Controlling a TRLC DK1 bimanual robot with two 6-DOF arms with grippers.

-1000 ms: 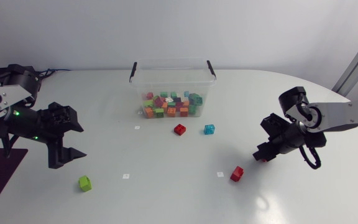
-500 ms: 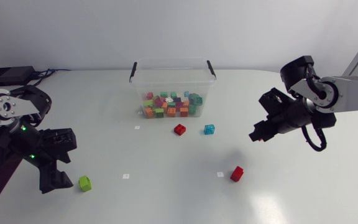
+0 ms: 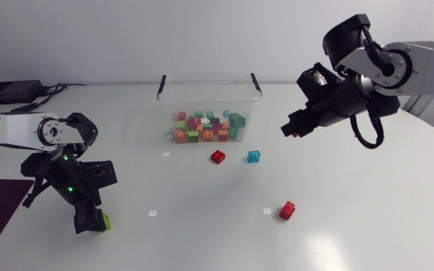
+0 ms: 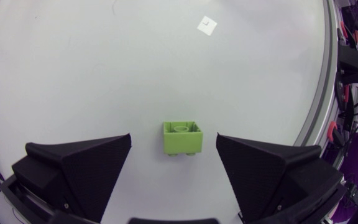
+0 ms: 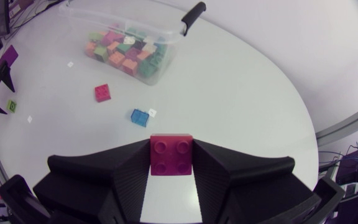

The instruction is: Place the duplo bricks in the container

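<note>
The clear container point(image 3: 169, 105), part-filled with bricks, stands by the middle of the surface's far edge. The right hand point(image 3: 292, 129) is clamped on a dark red brick point(image 5: 171, 155), held high toward the right edge, likely to carry it there. Near the left edge, the left hand point(image 3: 89, 218) straddles a green brick point(image 4: 182, 137), fingers apart and not touching it, seemingly lined up to grip.

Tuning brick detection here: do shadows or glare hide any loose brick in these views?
Head view: soft, even light, glare at the lower right but on no brick; only the left hand hides most of the green brick. Left wrist view: that brick is evenly lit, its shadow faint. Right wrist view: the magenta brick in the right hand shows cleanly.
</note>
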